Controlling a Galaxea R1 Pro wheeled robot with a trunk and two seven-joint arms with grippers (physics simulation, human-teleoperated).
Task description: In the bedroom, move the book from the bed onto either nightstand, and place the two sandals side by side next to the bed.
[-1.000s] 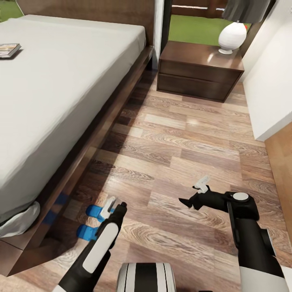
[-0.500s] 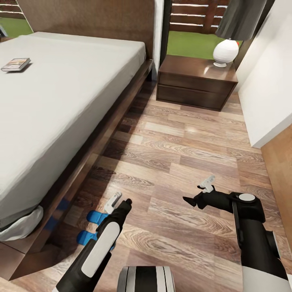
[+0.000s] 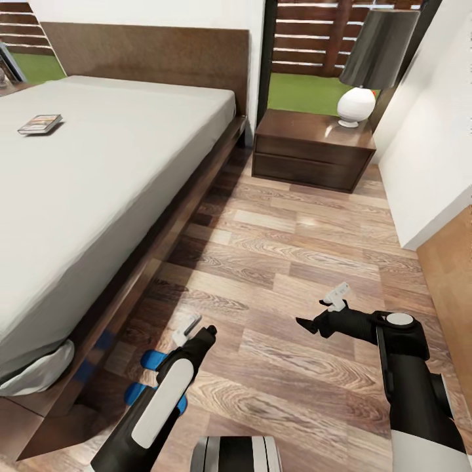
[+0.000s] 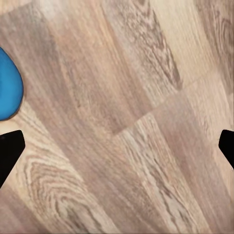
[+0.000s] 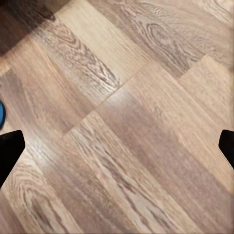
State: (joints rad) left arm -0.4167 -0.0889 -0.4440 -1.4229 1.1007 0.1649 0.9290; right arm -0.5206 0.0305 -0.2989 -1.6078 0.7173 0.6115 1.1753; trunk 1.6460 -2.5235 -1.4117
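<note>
- The two sandals (image 3: 152,375) lie on the wood-plank floor (image 3: 282,262) just beside the bed (image 3: 98,196), close together and roughly parallel, partly hidden by the left arm; that half of the task looks done, or nearly so.
- The book (image 3: 40,124) rests flat on the mattress, toward the headboard and well away from both arms, so moving it is judged the remaining step.
- The nightstand (image 3: 313,150) stands beside the head of the bed; its top surface carries a lamp (image 3: 370,65) and has bare room for the book.
- The left gripper (image 3: 190,330) hangs over the floor near the sandals, fingers spread wide with nothing between them; its wrist view shows a blue sandal edge (image 4: 9,90) to one side.
- The right gripper (image 3: 321,313) is likewise spread and holds nothing, over bare planks.
- Materials: the sandals are bright blue, flat and thin; the book is a thin paperback; the mattress is plain pale grey; the bed frame and nightstand are glossy dark brown wood; the lamp has a rounded white base and a dark shade.
</note>
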